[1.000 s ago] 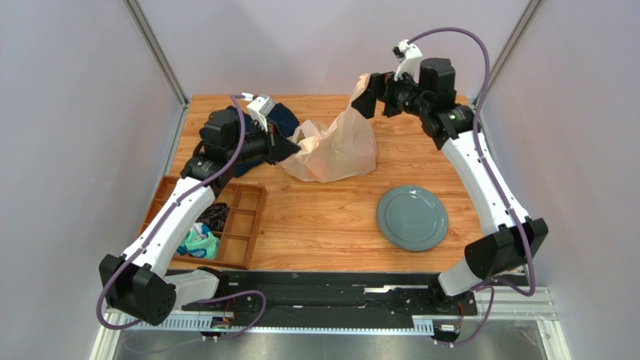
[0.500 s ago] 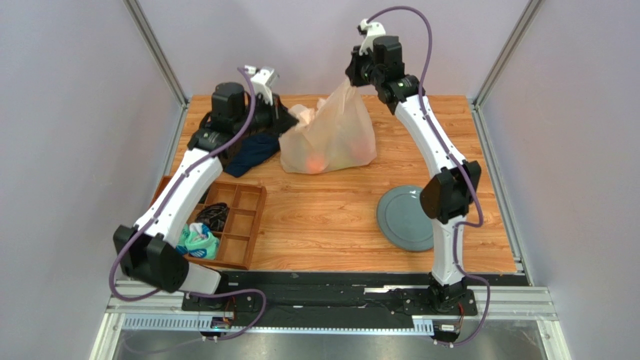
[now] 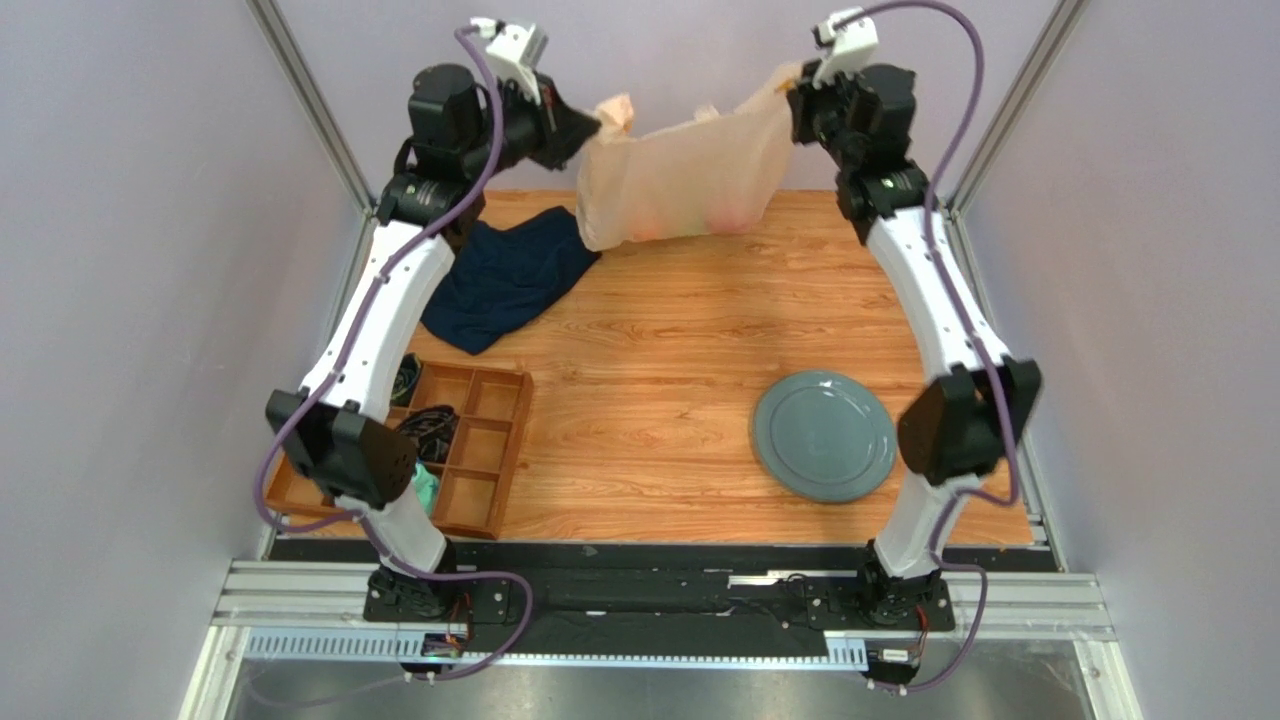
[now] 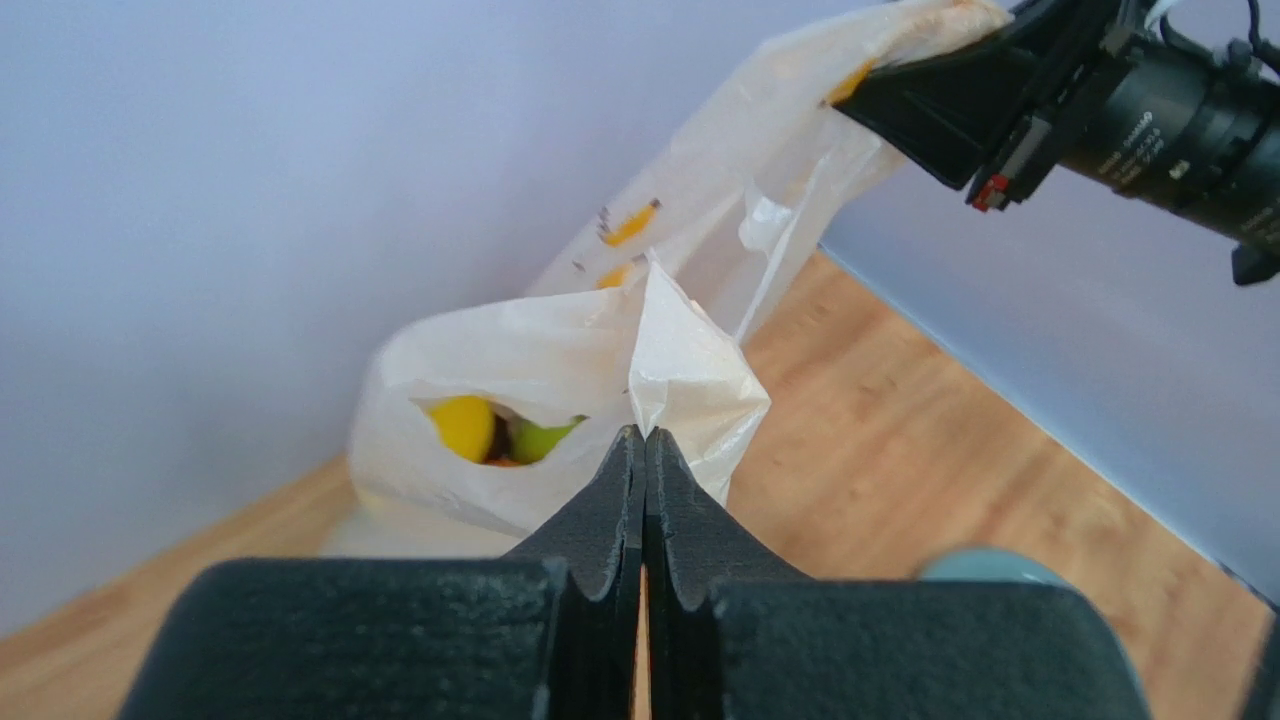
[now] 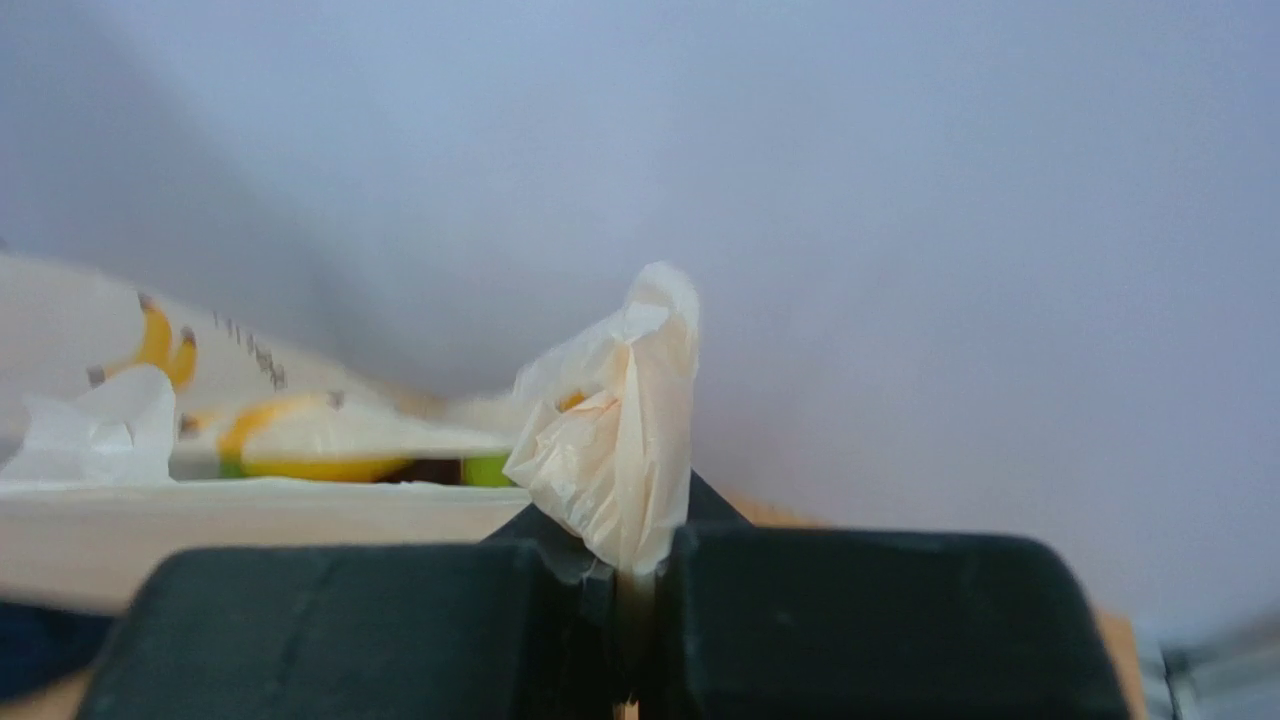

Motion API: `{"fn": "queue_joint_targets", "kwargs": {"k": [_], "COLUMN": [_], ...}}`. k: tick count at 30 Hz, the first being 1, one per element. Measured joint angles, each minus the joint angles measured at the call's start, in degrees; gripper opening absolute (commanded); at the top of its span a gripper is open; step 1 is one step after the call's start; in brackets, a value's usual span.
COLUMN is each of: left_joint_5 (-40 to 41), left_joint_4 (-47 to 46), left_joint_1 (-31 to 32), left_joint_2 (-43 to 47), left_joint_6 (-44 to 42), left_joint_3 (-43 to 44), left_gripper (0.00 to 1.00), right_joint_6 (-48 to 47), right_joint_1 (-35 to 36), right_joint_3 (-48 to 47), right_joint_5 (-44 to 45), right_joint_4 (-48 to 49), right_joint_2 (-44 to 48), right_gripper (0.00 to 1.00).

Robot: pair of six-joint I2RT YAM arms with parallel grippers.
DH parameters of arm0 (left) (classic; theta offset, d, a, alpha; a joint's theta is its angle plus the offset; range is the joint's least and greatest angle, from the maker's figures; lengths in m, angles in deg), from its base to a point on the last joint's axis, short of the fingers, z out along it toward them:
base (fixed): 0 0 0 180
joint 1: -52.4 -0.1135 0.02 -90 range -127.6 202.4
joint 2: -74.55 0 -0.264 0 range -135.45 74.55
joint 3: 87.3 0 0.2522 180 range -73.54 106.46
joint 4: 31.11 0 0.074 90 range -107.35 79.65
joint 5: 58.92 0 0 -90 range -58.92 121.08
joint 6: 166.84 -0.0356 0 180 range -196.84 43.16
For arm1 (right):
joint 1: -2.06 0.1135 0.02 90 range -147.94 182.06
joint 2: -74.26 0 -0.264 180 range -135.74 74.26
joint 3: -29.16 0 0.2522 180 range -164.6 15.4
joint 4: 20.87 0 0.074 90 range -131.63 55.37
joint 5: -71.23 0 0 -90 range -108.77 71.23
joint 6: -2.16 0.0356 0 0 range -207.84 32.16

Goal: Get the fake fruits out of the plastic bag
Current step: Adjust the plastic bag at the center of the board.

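The cream plastic bag (image 3: 684, 177) hangs stretched in the air above the table's far edge, held at both ends. My left gripper (image 3: 591, 132) is shut on its left corner (image 4: 684, 360). My right gripper (image 3: 781, 93) is shut on a bunched fold at its right end (image 5: 619, 428). Through the bag's mouth I see fake fruits, a yellow one (image 4: 463, 428) and a green one (image 4: 538, 438); orange-red shapes (image 3: 649, 225) show through the film from above. In the right wrist view a yellow fruit (image 5: 308, 467) and a green one (image 5: 484, 471) show in the opening.
A dark navy cloth (image 3: 504, 278) lies on the wooden table (image 3: 661, 390) at far left. A grey plate (image 3: 824, 435) sits at near right. A wooden divided tray (image 3: 458, 443) with small items stands at near left. Walls close in on three sides.
Both arms have risen and spread apart, lifting the bag off the table and pulling it taut between them. The navy cloth, earlier partly covered, now lies exposed.
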Motion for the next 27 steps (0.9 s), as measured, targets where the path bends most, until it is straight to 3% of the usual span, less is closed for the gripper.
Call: {"fn": "queue_joint_targets", "kwargs": {"k": [3, 4, 6, 7, 8, 10, 13, 17, 20, 23, 27], "left_joint_5": [-2.93, -3.98, -5.66, -6.14, -6.38, -6.64, -6.71, -6.86, -6.86, -6.86, -6.88], "left_joint_4": [-0.90, -0.79, -1.62, -1.33, -1.38, -0.28, 0.83, 1.05, -0.04, -1.90, -2.10], "left_joint_1": [1.75, 2.12, 2.99, 3.32, 3.58, 3.65, 3.65, 3.63, 3.63, 3.63, 3.63], "left_joint_2": [9.62, 13.05, 19.41, 21.66, 24.15, 27.54, 29.75, 31.30, 33.14, 35.43, 36.52], "left_joint_6": [1.03, 1.53, 2.29, 2.56, 2.91, 3.98, 5.73, 6.71, 6.82, 7.45, 8.22], "left_joint_3": [-15.41, -21.16, -32.92, -37.29, -42.84, -50.71, -57.64, -59.47, -59.58, -61.64, -63.80], "left_gripper": [0.00, 0.00, 0.00, 0.00, 0.00, 0.00, 0.00, 0.00, 0.00, 0.00, 0.00], "right_joint_6": [-0.42, -0.59, -1.01, -1.62, -2.21, -3.74, -4.50, -4.76, -5.16, -6.80, -9.33], "right_joint_1": [-1.66, -2.05, -2.23, -2.16, -2.16, -2.54, -2.64, -2.14, 0.66, 7.50, 15.06], "right_joint_3": [20.74, 27.85, 41.42, 47.47, 52.41, 61.35, 65.00, 58.69, 49.86, 45.00, 44.39], "right_joint_5": [-0.98, -1.46, -2.93, -3.61, -4.26, -5.35, -7.63, -12.22, -14.45, -15.21, -16.17], "right_joint_4": [0.92, 0.79, -1.31, -2.29, -3.26, -9.18, -19.71, -28.85, -29.46, -27.36, -25.53], "right_joint_2": [15.47, 21.03, 31.76, 36.35, 39.93, 45.53, 46.49, 46.64, 48.00, 50.93, 51.19], "right_gripper": [0.00, 0.08, 0.38, 0.61, 0.68, 0.75, 0.80, 0.81, 0.82, 0.73, 0.45]}}
